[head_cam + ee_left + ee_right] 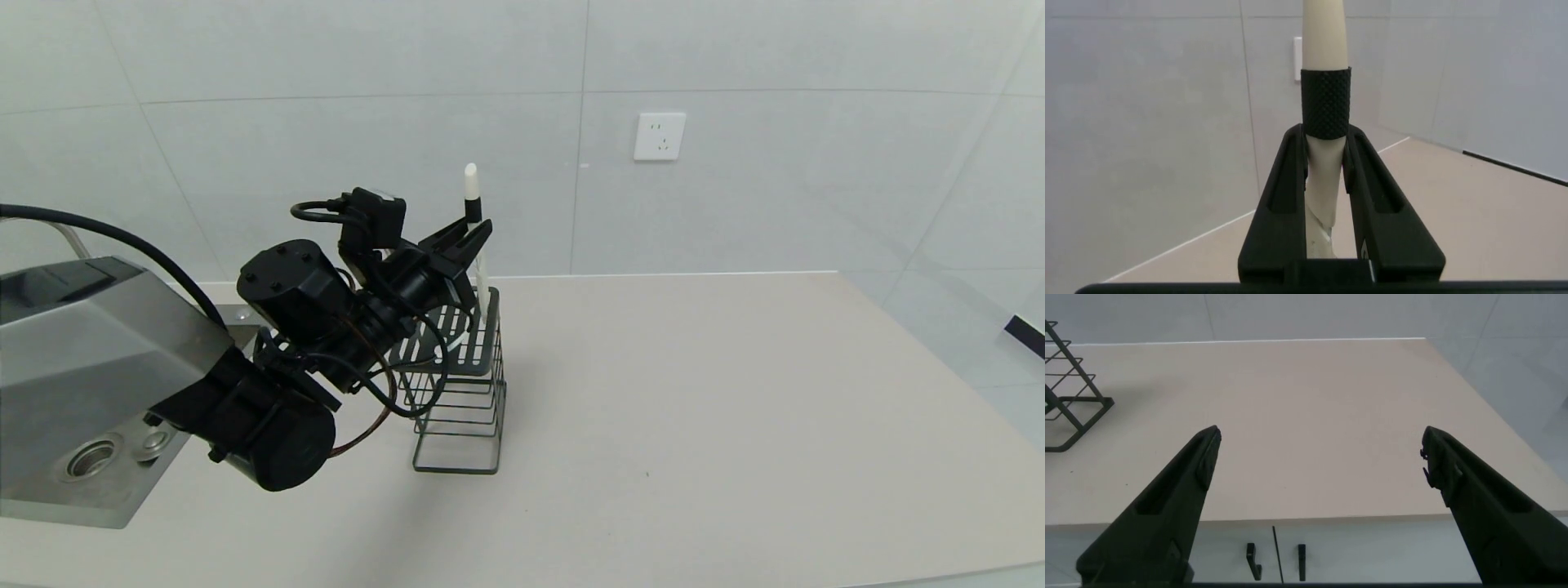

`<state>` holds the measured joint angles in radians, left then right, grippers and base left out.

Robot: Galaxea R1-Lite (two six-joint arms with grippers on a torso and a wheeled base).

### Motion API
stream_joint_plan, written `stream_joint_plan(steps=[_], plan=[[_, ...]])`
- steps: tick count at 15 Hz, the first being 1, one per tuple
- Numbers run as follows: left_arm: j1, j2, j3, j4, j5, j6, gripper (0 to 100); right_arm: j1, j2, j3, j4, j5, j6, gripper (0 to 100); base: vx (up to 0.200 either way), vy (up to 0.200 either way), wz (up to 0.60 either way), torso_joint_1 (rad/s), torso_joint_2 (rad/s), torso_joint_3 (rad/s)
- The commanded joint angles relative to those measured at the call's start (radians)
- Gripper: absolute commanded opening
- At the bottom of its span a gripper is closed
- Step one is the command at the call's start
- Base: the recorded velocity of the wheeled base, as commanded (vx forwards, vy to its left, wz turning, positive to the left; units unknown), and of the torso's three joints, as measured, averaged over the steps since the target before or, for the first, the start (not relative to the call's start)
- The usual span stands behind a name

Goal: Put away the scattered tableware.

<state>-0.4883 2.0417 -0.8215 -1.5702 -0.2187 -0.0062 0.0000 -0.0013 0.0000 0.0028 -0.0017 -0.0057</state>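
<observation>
My left gripper [472,238] is shut on a white utensil [472,204] with a black textured band near its handle end. It holds the utensil upright over the far right corner of a dark wire cutlery rack [459,384] with a slotted grey top. The lower end of the utensil reaches down to the rack's top. In the left wrist view the black fingers [1282,192] clamp the cream handle [1323,98] just below the band. My right gripper [1319,453] is open in front of the bare counter, with nothing between its fingers.
A steel sink [90,392] with a drain lies at the left of the beige counter [694,392]. A wall socket [660,136] is on the tiled wall behind. The rack's corner [1069,392] appears in the right wrist view. The counter right of the rack is free.
</observation>
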Motion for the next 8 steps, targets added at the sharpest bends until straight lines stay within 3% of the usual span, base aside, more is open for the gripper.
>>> stream_joint_plan(steps=[1,8], plan=[[-0.003,0.003,0.007,-0.001,0.001,0.0,0,0.0,0.001,0.0,-0.001,0.0,0.001,100,0.0,0.0,0.0,0.0,0.0,0.0],[-0.007,0.014,0.058,-0.001,0.001,0.002,0,0.0,0.001,0.0,0.0,0.0,0.001,100,0.0,0.0,0.0,0.0,0.0,0.0]])
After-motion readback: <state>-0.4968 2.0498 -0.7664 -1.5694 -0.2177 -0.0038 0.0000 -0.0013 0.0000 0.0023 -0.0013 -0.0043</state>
